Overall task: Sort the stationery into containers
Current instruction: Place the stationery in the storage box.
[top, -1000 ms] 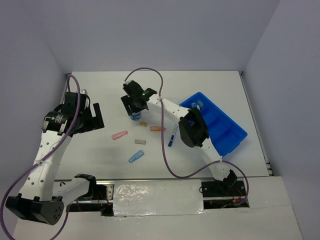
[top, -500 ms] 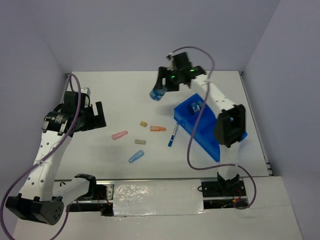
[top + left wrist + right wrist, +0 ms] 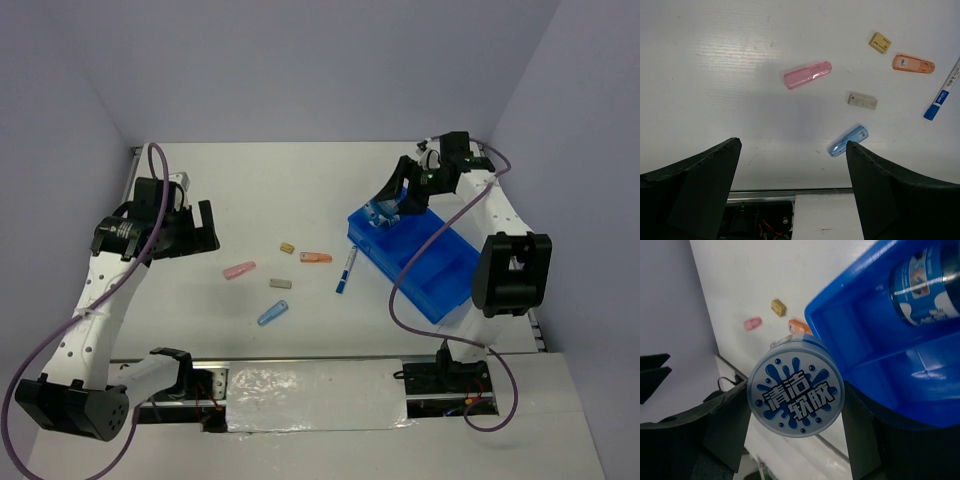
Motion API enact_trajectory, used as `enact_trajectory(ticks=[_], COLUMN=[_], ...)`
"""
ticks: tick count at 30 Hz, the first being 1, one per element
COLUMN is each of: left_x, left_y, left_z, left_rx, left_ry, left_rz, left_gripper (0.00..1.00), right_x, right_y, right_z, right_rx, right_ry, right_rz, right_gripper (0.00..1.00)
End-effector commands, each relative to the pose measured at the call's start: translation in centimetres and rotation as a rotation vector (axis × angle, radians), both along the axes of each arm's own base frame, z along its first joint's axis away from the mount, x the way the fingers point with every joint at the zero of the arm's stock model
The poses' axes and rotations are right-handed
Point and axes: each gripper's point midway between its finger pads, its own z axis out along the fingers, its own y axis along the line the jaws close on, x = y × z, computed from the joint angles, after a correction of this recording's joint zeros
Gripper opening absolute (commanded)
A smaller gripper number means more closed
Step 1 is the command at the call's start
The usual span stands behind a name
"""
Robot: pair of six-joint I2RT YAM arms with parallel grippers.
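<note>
Near centre, the light-blue piece (image 3: pixel 272 313), pink piece (image 3: pixel 239 270) and pen (image 3: pixel 345 270) are seen lying on the table (image 3: pixel 230 190). The left gripper (image 3: pixel 195 228) is held wide apart to their left. Farther right, a blue tub (image 3: pixel 796 393) is clamped by the right gripper (image 3: pixel 387 209) at the tray's (image 3: pixel 432 268) far-left corner.

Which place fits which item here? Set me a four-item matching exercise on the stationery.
Items:
1. pink piece
2. white-blue pen
3. patterned-top tub
4. side-on tub

Places:
a. lying inside the blue tray
b. clamped in the right gripper
c. on the table, leftmost loose item in the top view
d. on the table, the loose item closest to the tray

Pairs: 1-c, 2-d, 3-b, 4-a.
</note>
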Motion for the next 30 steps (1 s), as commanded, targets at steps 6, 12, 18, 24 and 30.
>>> enact_trajectory(ticks=[6, 12, 18, 24, 30], left_x=[0.5, -0.2, -0.4, -0.3, -0.3], left_y=[-0.3, -0.3, -0.1, -0.4, -0.4], left_z=[1.3, 0.9, 1.0, 1.3, 1.3], left_rx=[-0.023, -0.027, -0.023, -0.04, -0.039], left_ry=[-0.057, -0.05, -0.056, -0.064, -0.063], left_rz=[-0.015, -0.007, -0.003, -0.007, -0.002], left_gripper=[0.99, 0.99, 0.99, 0.99, 0.99], right_x=[-0.4, 0.5, 1.3, 1.4, 1.0], right_y=[0.2, 0.3, 0.0, -0.2, -0.3], right_z=[-0.8, -1.9, -2.8, -3.9, -4.9], right_rx=[0.131, 0.142, 0.123, 0.108, 0.096], right_ry=[0.013, 0.044, 0.069, 0.097, 0.123], right_rz=[0.06, 0.061, 0.049, 0.048, 0.047], right_gripper=[0.33, 0.38, 0.41, 0.53, 0.57])
